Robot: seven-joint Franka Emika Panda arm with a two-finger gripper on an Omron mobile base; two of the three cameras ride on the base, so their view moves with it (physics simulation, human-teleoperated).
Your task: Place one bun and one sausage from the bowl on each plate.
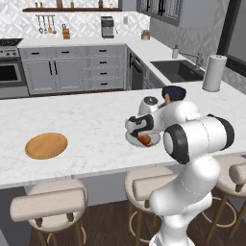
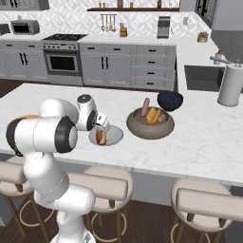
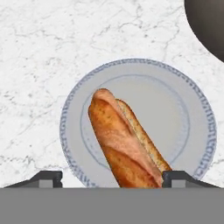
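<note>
The bowl (image 2: 150, 124), speckled brown-grey, stands on the marble counter (image 1: 86, 129) just beside the light grey plate (image 3: 183, 109), likely so that each carry is short. One wooden plate (image 1: 46, 145) lies bare, well apart to the left. One bun (image 3: 124, 140) lies on the grey plate, between the fingertips (image 3: 48, 178). The gripper (image 3: 111, 181) hangs directly over it, jaws spread wide and clear of the crust, as for a release. In the bowl I count one more bun (image 2: 153, 115) and what look like two sausages (image 2: 145, 106). A dark blue bowl (image 2: 170, 100) sits just behind.
</note>
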